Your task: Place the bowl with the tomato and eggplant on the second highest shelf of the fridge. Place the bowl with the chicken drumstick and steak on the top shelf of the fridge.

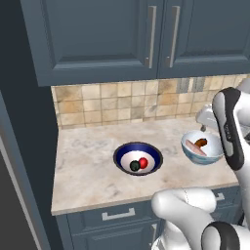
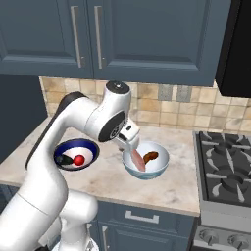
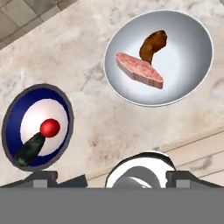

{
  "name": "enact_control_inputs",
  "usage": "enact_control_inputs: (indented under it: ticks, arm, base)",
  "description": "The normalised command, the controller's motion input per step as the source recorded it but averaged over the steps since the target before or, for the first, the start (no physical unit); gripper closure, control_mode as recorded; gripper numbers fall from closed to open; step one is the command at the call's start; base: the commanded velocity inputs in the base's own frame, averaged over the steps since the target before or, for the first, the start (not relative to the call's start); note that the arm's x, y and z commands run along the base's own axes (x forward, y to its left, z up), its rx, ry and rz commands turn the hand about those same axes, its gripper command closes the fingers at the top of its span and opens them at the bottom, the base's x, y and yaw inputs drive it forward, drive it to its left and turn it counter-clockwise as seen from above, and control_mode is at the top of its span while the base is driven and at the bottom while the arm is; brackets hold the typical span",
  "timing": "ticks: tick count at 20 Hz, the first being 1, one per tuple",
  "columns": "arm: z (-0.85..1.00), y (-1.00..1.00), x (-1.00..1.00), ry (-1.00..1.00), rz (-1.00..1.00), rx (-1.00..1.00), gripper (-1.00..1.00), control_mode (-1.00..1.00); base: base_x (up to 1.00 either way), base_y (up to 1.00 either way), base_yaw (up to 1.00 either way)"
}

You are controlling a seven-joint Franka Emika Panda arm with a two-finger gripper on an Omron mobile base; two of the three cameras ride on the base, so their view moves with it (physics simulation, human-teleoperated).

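Gripper: the two-finger gripper [image 3: 111, 177] hangs above the counter with jaws spread wide and nothing between them; its tips are barely visible at the hand view's lower edge.
Meat bowl: the pale grey round bowl [image 3: 192, 52] sits around the middle of the counter's depth, holding the flat pink steak [image 3: 139, 70] with the dark brown chicken drumstick [image 3: 154, 43] touching it.
Vegetable bowl: the blue-rimmed white bowl [image 1: 138, 157] stands beside it, apart, carrying the glossy red tomato [image 1: 143, 162] and dark eggplant [image 1: 135, 166].
Step in hand: probably choosing a bowl to grasp.
Advice: descend over one rim wall, one finger inside, clear of the food, and lift it level.
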Motion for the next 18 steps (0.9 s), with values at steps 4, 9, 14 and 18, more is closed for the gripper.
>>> enact_control_inputs:
  ticks: [4, 9, 14, 18]
  arm:
    - [-0.60, -1.00, -0.07, 0.14, -0.29, 0.18, -1.00, -1.00]
    - [-0.60, -1.00, 0.15, 0.22, -0.33, 0.16, -1.00, -1.00]
    - [-0.58, -0.81, 0.65, 0.25, -0.31, 0.12, -1.00, -1.00]
    - [-0.43, -0.35, 0.56, 0.16, -0.16, 0.15, -1.00, -1.00]
  base:
    - [0.00, 0.00, 0.00]
    - [0.00, 0.00, 0.00]
    - [0.00, 0.00, 0.00]
    - [0.00, 0.00, 0.00]
